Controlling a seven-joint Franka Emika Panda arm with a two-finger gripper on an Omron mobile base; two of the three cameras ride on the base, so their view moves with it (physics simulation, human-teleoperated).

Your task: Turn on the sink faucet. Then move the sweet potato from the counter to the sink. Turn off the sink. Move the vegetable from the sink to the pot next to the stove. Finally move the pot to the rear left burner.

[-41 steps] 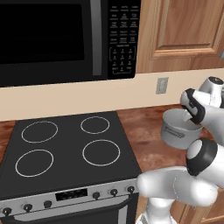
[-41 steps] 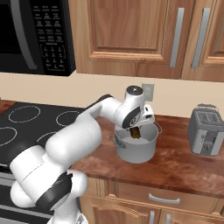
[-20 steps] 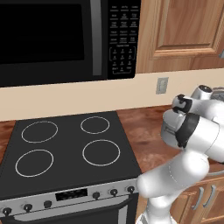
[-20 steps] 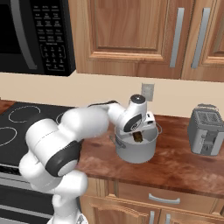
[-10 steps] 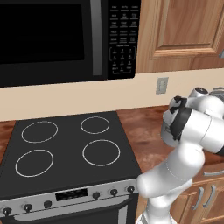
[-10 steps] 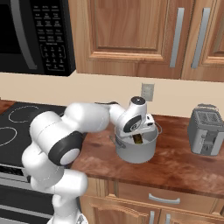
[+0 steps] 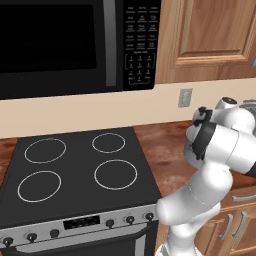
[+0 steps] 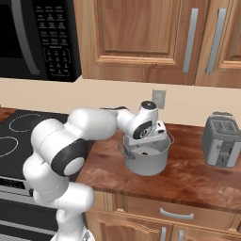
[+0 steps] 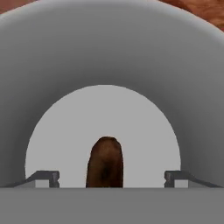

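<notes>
We find the pincer [image 9: 112, 177] inside the pot [image 8: 147, 160], its jaws now spread wide where half a second ago they were clamped on the sweet potato [image 9: 105, 162]. In the hand view the sweet potato stands between the two tips, clear of both, against the pot's grey floor. We judge it released: the sink-to-pot step looks complete. The pot sits on the tabletop [image 8: 197, 176] right of the stove [image 7: 80, 170], near the toaster [image 8: 222, 140]. What remains is withdrawing the arm, regripping the pot at its rim, and carrying it to the rear left burner [image 7: 45, 150].
</notes>
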